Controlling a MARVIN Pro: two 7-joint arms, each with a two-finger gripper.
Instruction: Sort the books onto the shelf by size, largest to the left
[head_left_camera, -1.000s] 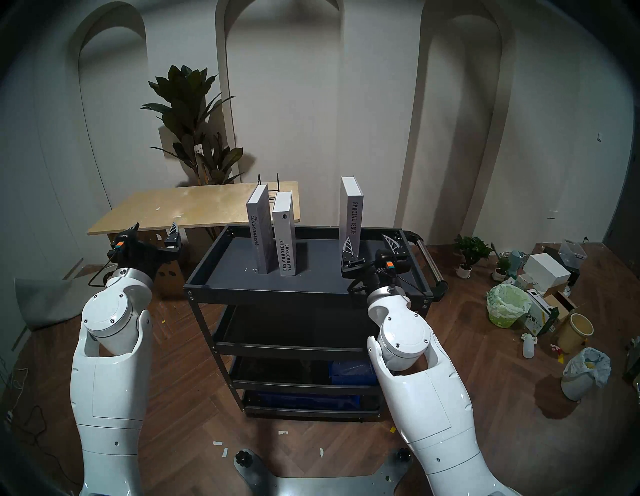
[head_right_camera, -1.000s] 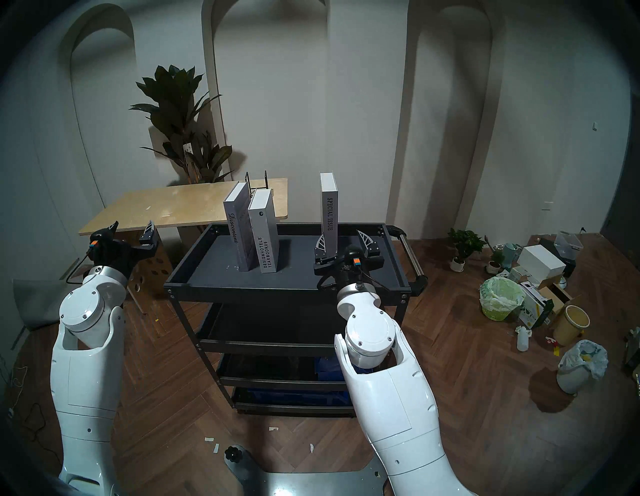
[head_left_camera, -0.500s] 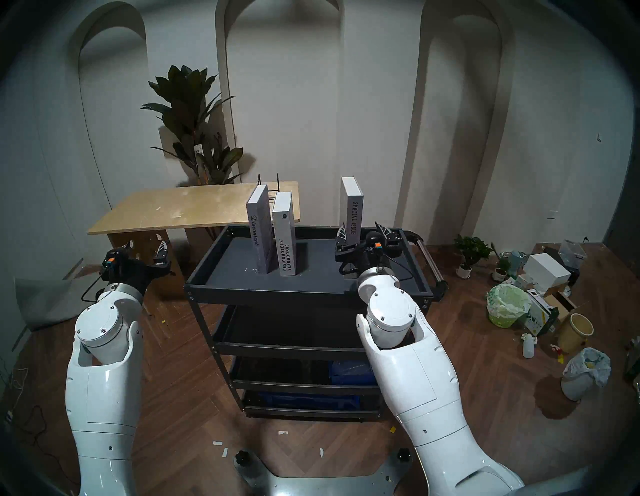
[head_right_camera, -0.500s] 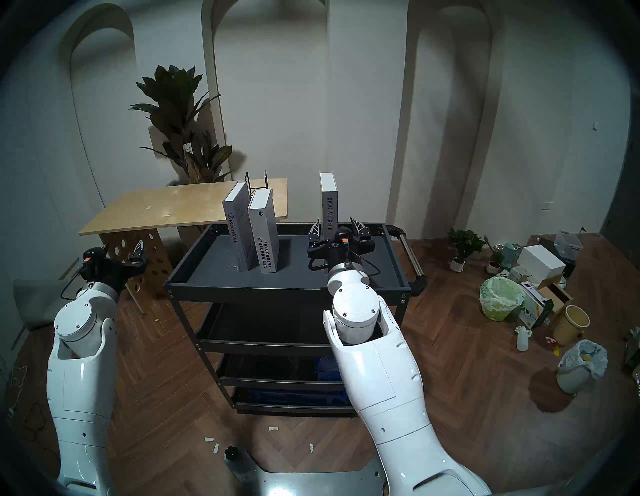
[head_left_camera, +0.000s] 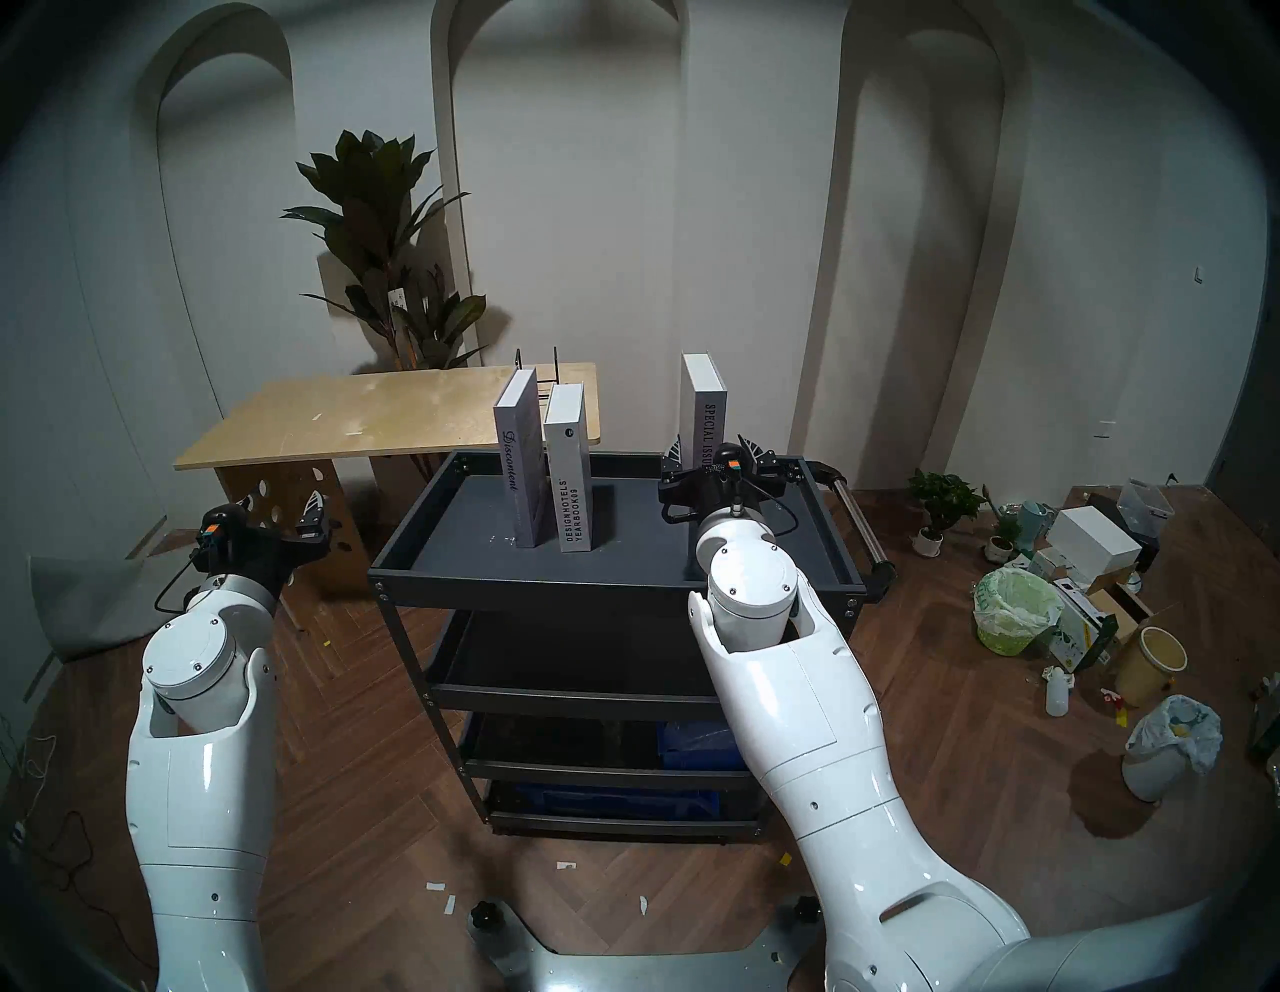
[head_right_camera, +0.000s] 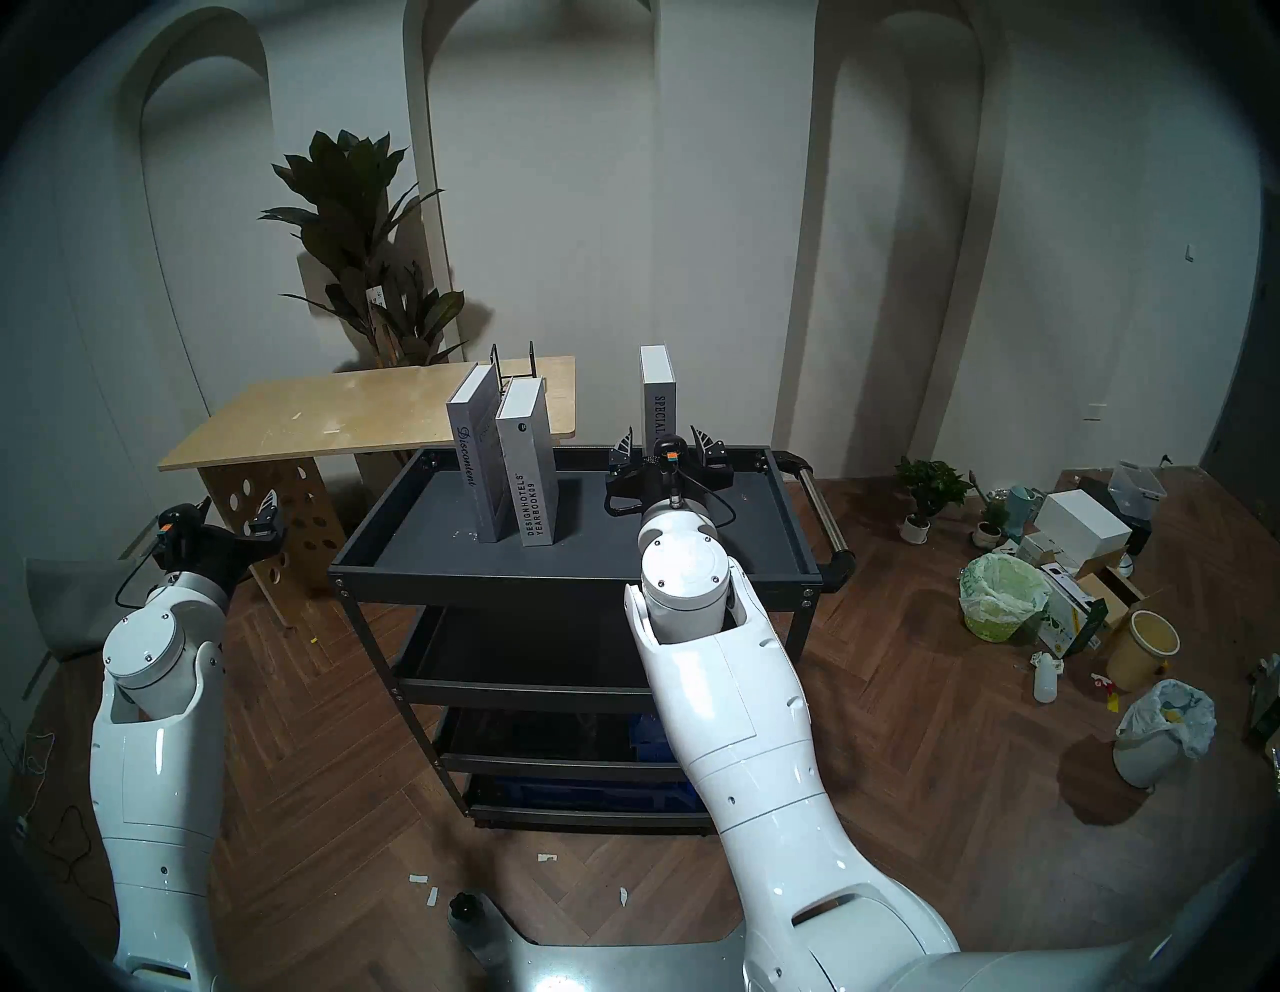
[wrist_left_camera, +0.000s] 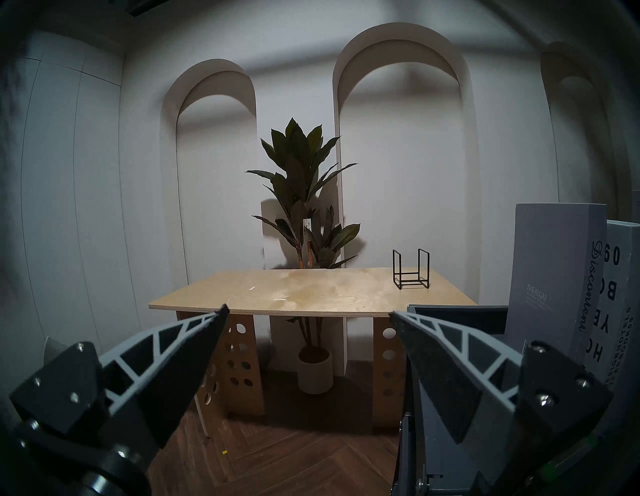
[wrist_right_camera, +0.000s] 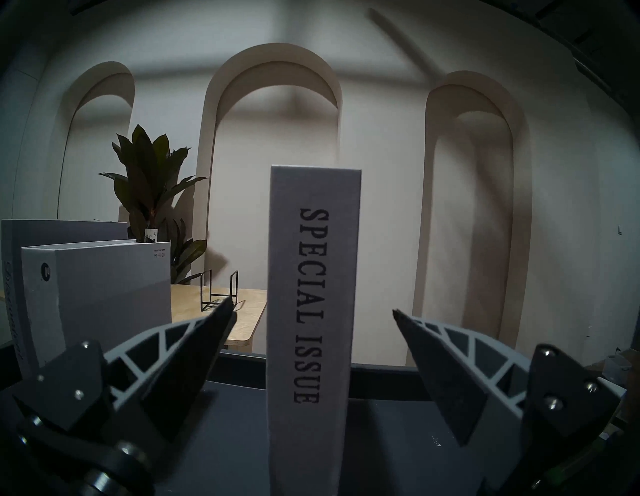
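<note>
Books stand upright on the shelf (head_left_camera: 443, 561) in wrong order: SPECIAL ISSUE (wrist_right_camera: 311, 294), tallest, sits rightmost. The right gripper (wrist_right_camera: 311, 311) straddles it, spread, not touching; the left gripper (wrist_left_camera: 308, 311) hangs spread aside. Sorting remains undone.

Over the last second the right gripper (head_left_camera: 715, 454) has been carried farther over the shelf (head_left_camera: 443, 554) and a little leftward until its spread fingers flank the SPECIAL ISSUE book (head_left_camera: 703, 415), while the left gripper (head_left_camera: 280, 509) has been drawn nearer and lowered beside the cart.
</note>
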